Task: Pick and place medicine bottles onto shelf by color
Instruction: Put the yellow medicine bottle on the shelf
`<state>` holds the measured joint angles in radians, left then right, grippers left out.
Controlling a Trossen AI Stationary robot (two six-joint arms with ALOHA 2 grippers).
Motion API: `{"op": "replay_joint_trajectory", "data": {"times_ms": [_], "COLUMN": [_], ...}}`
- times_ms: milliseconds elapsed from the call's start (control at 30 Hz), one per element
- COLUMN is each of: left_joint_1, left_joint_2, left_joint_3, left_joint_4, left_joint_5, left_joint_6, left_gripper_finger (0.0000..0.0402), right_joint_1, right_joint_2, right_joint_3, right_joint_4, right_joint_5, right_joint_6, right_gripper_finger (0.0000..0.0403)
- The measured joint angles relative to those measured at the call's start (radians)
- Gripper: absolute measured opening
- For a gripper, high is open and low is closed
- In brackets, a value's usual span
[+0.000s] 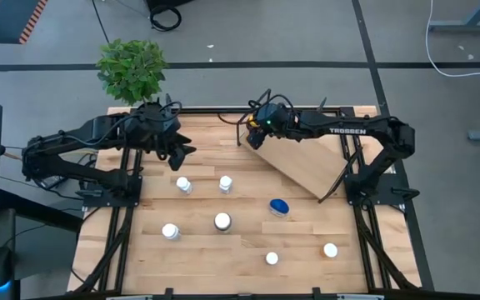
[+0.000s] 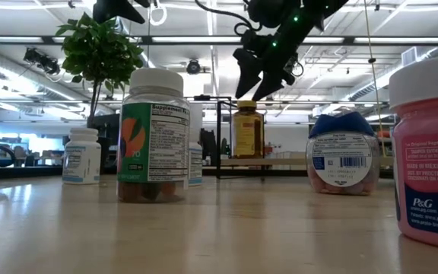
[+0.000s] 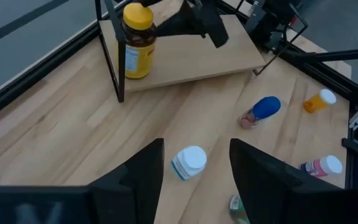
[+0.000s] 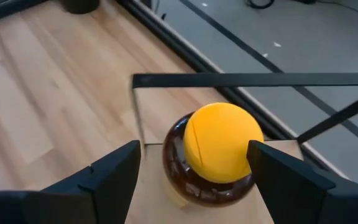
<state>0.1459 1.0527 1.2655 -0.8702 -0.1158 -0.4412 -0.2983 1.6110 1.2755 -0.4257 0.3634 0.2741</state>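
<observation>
1. The amber bottle with the yellow cap [image 4: 219, 155] stands upright on the shelf [image 1: 302, 162], at its far left corner, just beside the black wire frame. It is the only bottle I see on the shelf, so I judge one placement done.
2. My right end effector [image 4: 194, 177] hovers directly above that bottle, its fingers spread to either side of the yellow cap and not touching it, so the bottle is released.
3. The other bottles are on the table [image 1: 240, 250]: two white-capped ones [image 1: 183, 184] side by side near the middle, with a dark-bodied one [image 1: 222, 221] and another white-capped one [image 1: 170, 231] nearer.
4. The blue-capped bottle [image 1: 279, 207] stands upright just near of the shelf; two more small bottles [image 1: 330, 249] are toward the near right.
5. My left end effector [image 3: 194, 165] hangs above the left of the table, fingers apart and holding nothing, with a white-capped bottle showing between them below.
6. Most of the sorting is left, as I judge it.
</observation>
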Motion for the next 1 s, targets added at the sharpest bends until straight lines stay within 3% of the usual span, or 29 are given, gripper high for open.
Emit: {"op": "replay_joint_trajectory", "data": {"times_ms": [667, 1000], "left_joint_1": [0.001, 0.001], "left_joint_2": [0.000, 0.000], "left_joint_3": [0.000, 0.000], "left_joint_4": [-0.026, -0.025], "left_joint_5": [-0.005, -0.015], "left_joint_6": [-0.045, -0.049], "left_gripper_finger": [0.0185, 0.0182], "right_joint_1": [-0.081, -0.145], "right_joint_2": [-0.004, -0.004], "right_joint_3": [0.040, 0.037], "right_joint_4": [-0.051, -0.048], "right_joint_5": [0.030, -0.097], "right_joint_6": [-0.058, -0.031], "right_gripper_finger": [0.0304, 0.0304]}}
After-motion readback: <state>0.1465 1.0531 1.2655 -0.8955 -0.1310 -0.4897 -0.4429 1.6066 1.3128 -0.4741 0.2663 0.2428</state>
